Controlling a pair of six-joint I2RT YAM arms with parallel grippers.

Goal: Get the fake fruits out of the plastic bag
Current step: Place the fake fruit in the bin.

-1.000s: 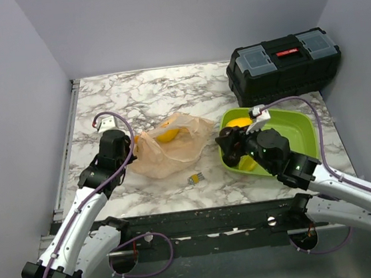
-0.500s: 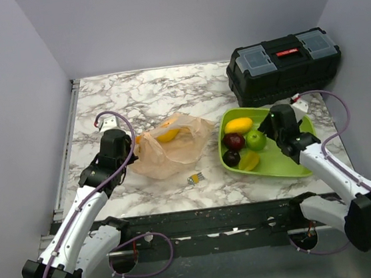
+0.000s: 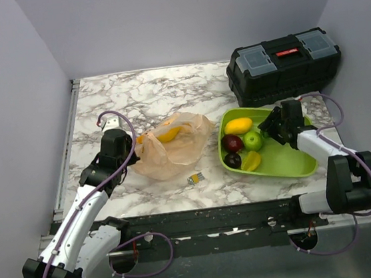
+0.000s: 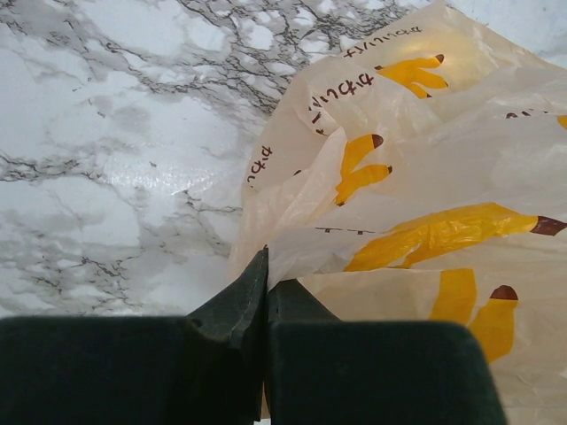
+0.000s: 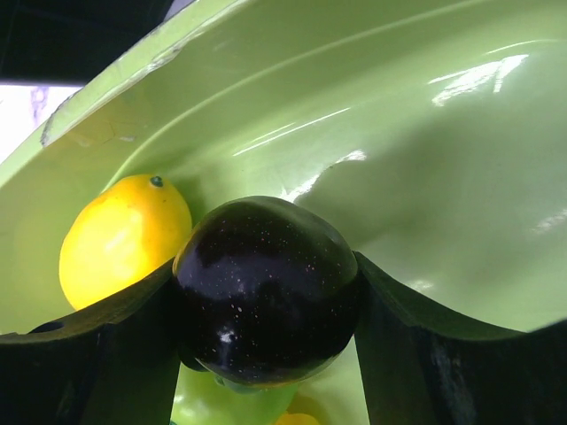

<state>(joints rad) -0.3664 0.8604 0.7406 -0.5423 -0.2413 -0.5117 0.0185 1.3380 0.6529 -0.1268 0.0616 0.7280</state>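
The left arm stretches diagonally from the lower left of the top view to centre-left. There the left gripper [image 3: 134,142] has its fingers pressed together, pinching the left edge of the thin, translucent peach-orange plastic bag [image 3: 176,148], which lies crumpled on the marble table [image 3: 134,101]. The right arm is folded at the lower right, forearm angled up-left over the lime-green rectangular tray [image 3: 297,165]. The right gripper [image 5: 266,305] clamps a glossy dark purple-black round fruit [image 5: 266,292] inside the tray, just beside a yellow oval fruit [image 5: 124,237].
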